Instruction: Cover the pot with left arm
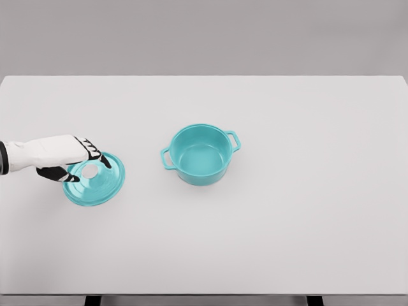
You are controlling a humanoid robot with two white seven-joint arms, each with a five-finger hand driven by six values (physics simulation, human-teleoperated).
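Observation:
A teal pot (201,155) with two side handles stands uncovered near the middle of the white table (287,210). Its round teal lid (97,184) lies on the table well to the left of the pot. My left hand (81,160) comes in from the left edge and sits over the lid's upper left part. Its fingers curl around the pale knob (90,171) at the lid's centre. The lid appears slightly tilted; I cannot tell whether it is off the table. The right arm is out of view.
The table's front edge runs along the bottom of the view, with two dark legs (93,300) showing below it. A grey wall stands behind the table's far edge.

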